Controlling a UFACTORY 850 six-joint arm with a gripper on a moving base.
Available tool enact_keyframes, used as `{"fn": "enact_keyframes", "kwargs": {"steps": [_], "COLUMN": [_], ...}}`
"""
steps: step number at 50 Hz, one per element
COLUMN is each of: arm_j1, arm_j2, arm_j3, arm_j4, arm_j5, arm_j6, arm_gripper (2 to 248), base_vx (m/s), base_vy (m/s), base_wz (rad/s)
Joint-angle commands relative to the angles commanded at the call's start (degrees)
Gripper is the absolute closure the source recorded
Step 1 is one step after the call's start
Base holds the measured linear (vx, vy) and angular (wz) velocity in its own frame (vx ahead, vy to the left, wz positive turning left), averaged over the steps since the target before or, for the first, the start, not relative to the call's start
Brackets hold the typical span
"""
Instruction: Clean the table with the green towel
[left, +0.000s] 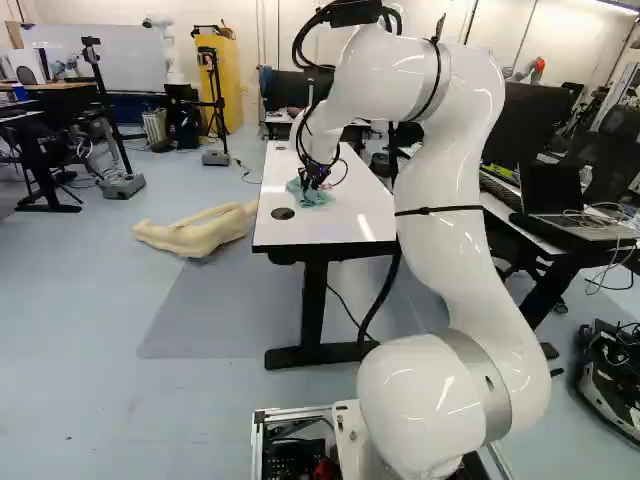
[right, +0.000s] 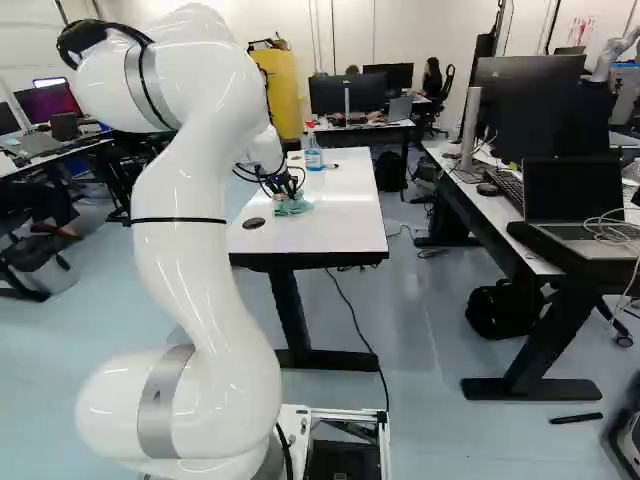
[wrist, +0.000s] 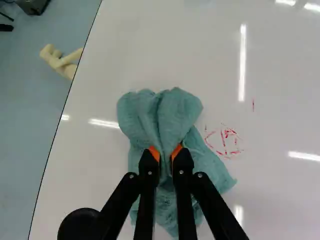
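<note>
Left of the jaws, the table's long side edge (wrist: 52, 160) is near, with a pale figure (left: 195, 235) on the floor beyond it. Our gripper (wrist: 166, 152) is closed to a narrow pinch, the green towel (wrist: 162, 117) bunched between its pads and spread on the tabletop beneath and around them. So the towel is in hand and down on the table, yet the wiping looks unfinished: just right of the jaws we see red scribbles (wrist: 226, 133) beside the cloth, and farther right and ahead a short red streak (wrist: 253, 104).

For moving, we judge leftward sweeps should be short — that edge comes soon. Behind the jaws, toward our base, sits a dark round cap (right: 254, 223); ahead stands a spray bottle (right: 314, 152) we could knock. Rightward there is more tabletop — the better side for strokes over the red.
</note>
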Motion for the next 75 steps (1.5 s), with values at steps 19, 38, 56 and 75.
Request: {"fn": "enact_keyframes", "kwargs": {"steps": [19, 38, 56, 75], "arm_j1": [-2.85, -5.79, -8.57, -11.08], "arm_j2": [0.64, 0.78, 0.31, -2.24], "arm_j3": [0.90, 1.10, 0.45, -3.12], "arm_j4": [0.00, 0.00, 0.00, 0.00], "arm_j5": [0.00, 0.00, 0.00, 0.00], "arm_j6": [0.00, 0.00, 0.00, 0.00], "arm_gripper": [206, 206, 206, 206], "base_vx": [0.000, 0.000, 0.000, 0.000], "base_vy": [0.000, 0.000, 0.000, 0.000], "base_wz": [0.000, 0.000, 0.000, 0.000]}}
